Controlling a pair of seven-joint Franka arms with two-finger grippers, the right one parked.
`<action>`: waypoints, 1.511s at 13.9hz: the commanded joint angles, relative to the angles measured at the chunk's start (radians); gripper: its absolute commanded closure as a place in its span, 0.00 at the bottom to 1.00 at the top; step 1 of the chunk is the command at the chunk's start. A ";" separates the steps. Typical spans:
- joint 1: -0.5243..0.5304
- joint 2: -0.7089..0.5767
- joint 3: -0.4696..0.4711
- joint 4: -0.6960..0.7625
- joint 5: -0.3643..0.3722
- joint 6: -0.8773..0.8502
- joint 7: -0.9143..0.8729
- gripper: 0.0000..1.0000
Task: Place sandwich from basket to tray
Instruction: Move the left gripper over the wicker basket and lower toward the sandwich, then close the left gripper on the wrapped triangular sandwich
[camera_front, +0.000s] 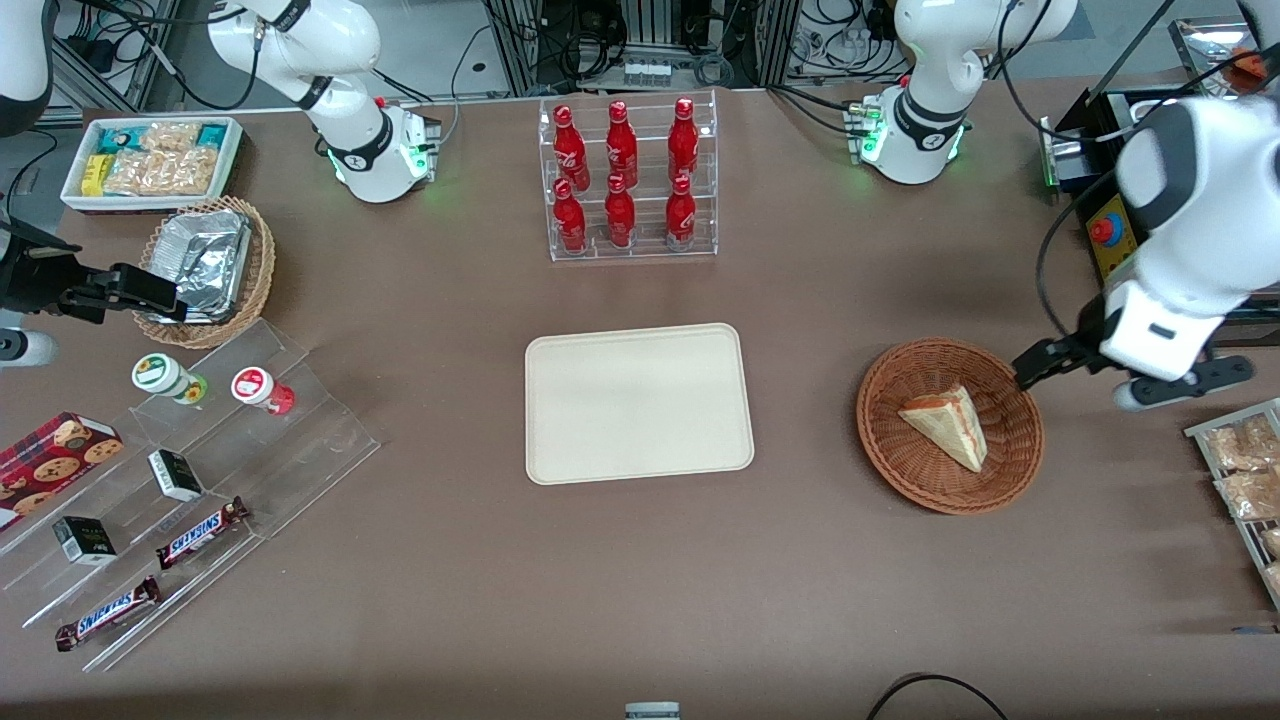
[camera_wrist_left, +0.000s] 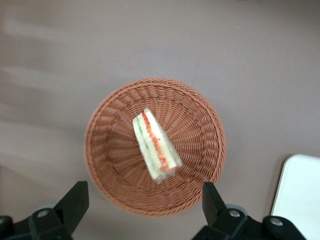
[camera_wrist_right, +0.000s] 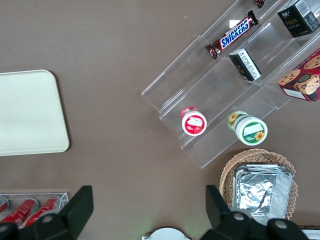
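The sandwich (camera_front: 948, 422), a pale wedge with red and green filling, lies in the round reddish-brown wicker basket (camera_front: 885, 440). The cream tray (camera_front: 638, 402) lies bare at the middle of the table, beside the basket toward the parked arm's end. My left gripper (camera_front: 1133, 372) hovers high, at the basket's edge toward the working arm's end, open and empty. In the left wrist view the sandwich (camera_wrist_left: 155, 145) lies in the basket (camera_wrist_left: 107, 165), the open gripper (camera_wrist_left: 144, 192) is above the basket's rim, and a corner of the tray (camera_wrist_left: 300, 195) shows.
A clear rack of red bottles (camera_front: 627, 180) stands farther from the front camera than the tray. A wire rack of snack packets (camera_front: 1245, 470) sits at the working arm's end. A clear stepped display (camera_front: 180, 480), a foil-filled tan basket (camera_front: 205, 265) and a white snack bin (camera_front: 150, 160) are at the parked arm's end.
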 joint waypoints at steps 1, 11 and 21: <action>-0.020 0.004 0.002 -0.092 -0.004 0.127 -0.099 0.00; -0.020 0.156 0.003 -0.209 -0.004 0.370 -0.236 0.00; -0.022 0.255 0.002 -0.212 -0.005 0.443 -0.244 0.00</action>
